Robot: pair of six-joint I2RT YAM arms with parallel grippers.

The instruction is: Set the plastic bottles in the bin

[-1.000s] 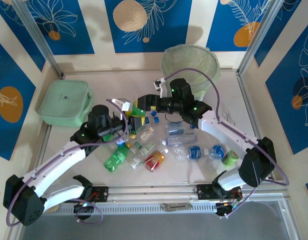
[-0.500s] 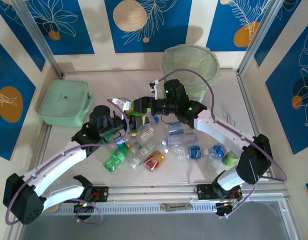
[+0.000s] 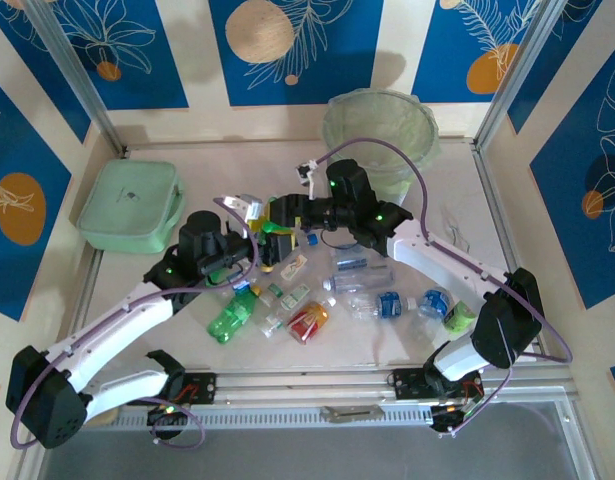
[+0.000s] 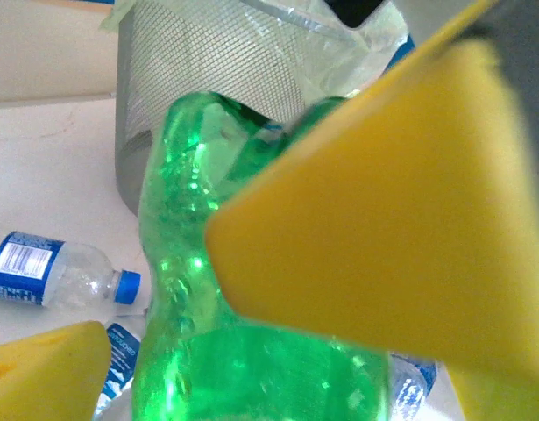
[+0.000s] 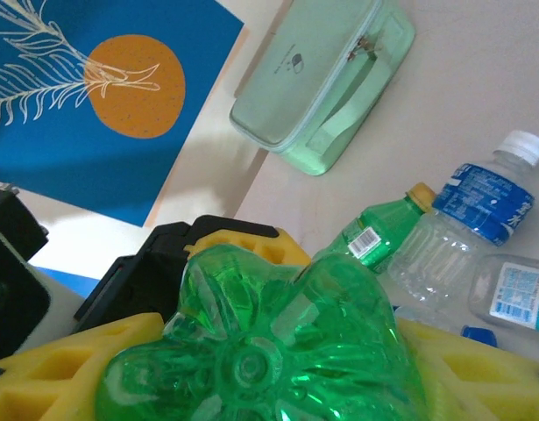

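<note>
A crushed green plastic bottle point(image 3: 277, 229) hangs above the table's middle, where the two grippers meet. My right gripper point(image 3: 279, 213) is shut on its base point(image 5: 251, 351), with yellow pads point(image 5: 67, 368) pressed against both sides. My left gripper point(image 3: 261, 243) is open: its lower pad point(image 4: 41, 368) stands just off the bottle point(image 4: 190, 263). The bin point(image 3: 379, 125), a mesh bucket with a pale green liner, stands at the back right, and its wall point(image 4: 164, 105) shows behind the bottle. Several more bottles lie on the table: a green one point(image 3: 230, 318), a red-orange one point(image 3: 308, 322) and clear blue-labelled ones point(image 3: 387, 303).
A flat mint-green case point(image 3: 130, 205) lies at the left and appears in the right wrist view point(image 5: 326, 83). Below the right gripper lie a green bottle with a yellow cap point(image 5: 383, 230) and a clear blue-labelled bottle point(image 5: 479, 206). Aluminium posts and walls frame the table.
The right gripper moved slightly left onto the green bottle and closed on it. The left gripper, which held the bottle, has opened its jaws.
</note>
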